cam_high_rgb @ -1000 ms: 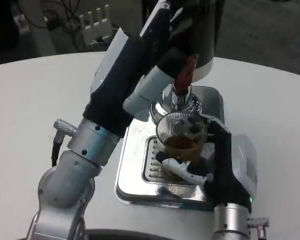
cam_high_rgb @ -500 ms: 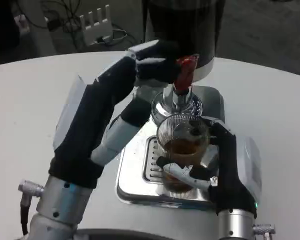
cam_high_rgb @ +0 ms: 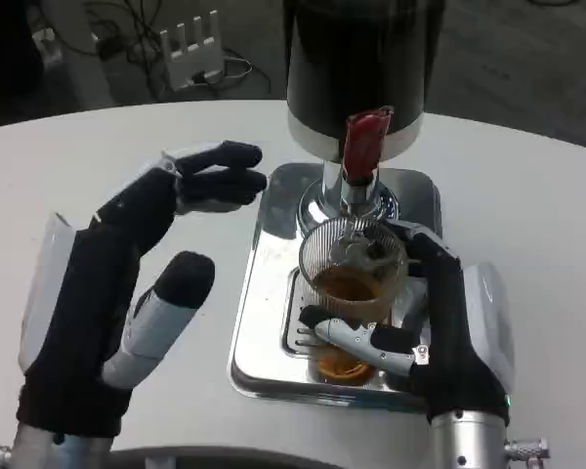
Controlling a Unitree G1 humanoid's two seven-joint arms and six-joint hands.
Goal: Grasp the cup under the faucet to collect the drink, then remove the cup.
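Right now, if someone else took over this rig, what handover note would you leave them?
Left hand: holds nothing, fingers apart, hovering over the table left of the tray, clear of the red tap lever.
Right hand: grips the cup, fingers wrapped around it.
Cup: upright above the tray's grille, directly under the faucet, partly filled with brown drink.
Done: cup grasped, drink collected.
Left: lift the cup away from the dispenser without spilling.

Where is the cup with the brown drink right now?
In the head view, the cup is right of centre above the silver drip tray, just under the faucet, held by the right hand.
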